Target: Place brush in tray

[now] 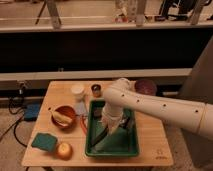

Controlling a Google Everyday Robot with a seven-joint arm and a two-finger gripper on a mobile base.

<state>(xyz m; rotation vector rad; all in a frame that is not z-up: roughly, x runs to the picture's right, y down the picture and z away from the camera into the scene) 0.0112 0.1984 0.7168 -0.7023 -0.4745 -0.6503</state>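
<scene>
Desk (pixel 156 141), wooden, contents listed near to far.

1. Round yellow fruit (pixel 64 149): near left corner, well left of and nearer than the gripper.
2. Sponge (pixel 44 141): teal, just left of the fruit, flat on the desk.
3. Tray (pixel 113 153): green, rectangular, at mid-desk, directly under the gripper.
4. Brush (pixel 101 137): dark and slender, inside the tray, slanting from its near left part up to the gripper. Its upper end meets the gripper's tip.
5. Gripper (pixel 113 127): pale, pointing down into the tray's middle, above the floor of the tray. Whether it is released or clenched on the brush cannot be told.
6. Arm (pixel 160 107): white, thick, coming in from the right edge and bending down over the tray's far half.
7. Orange bowl (pixel 73 111): left of the gripper, apart from the tray, holding a banana (pixel 60 118).
8. White cup (pixel 77 90): beyond and left of the gripper, near the far edge.
9. Dark cup (pixel 96 90): just right of the white cup, beyond the tray.
10. Maroon bowl (pixel 146 86): far right corner, behind the arm.
</scene>
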